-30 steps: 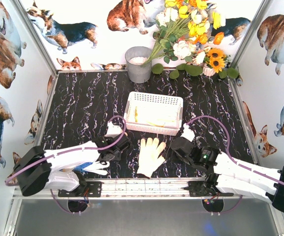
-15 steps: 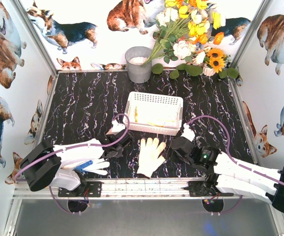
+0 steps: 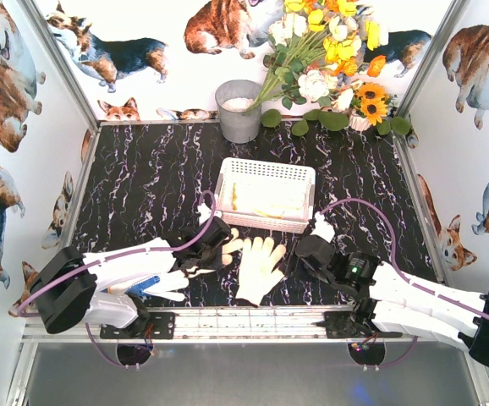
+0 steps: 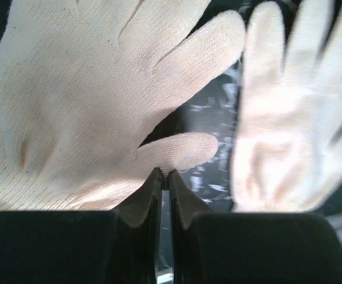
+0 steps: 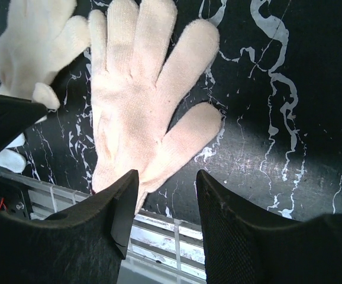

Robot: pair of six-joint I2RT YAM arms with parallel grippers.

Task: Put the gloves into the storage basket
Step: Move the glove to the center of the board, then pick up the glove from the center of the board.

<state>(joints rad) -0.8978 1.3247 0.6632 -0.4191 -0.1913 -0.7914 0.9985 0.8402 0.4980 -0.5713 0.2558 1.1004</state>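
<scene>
Fingers of the left gripper [image 4: 165, 173] pinch 1 glove [image 4: 70, 100] near its thumb, the storage basket [image 3: 263, 225] just beyond; the right gripper [image 5: 166, 180], parted, hovers over the other glove [image 5: 135, 106], flat on the bench [image 3: 143, 186], pointing at the basket.

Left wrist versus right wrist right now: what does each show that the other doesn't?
Only left wrist: both jaws of the left gripper, shut, meeting at the edge of a near glove. Only right wrist: the right gripper, open at the wrist end of the flat glove, and the metal rail. Both: part of the left gripper, those two gloves and the black marbled table.
</scene>
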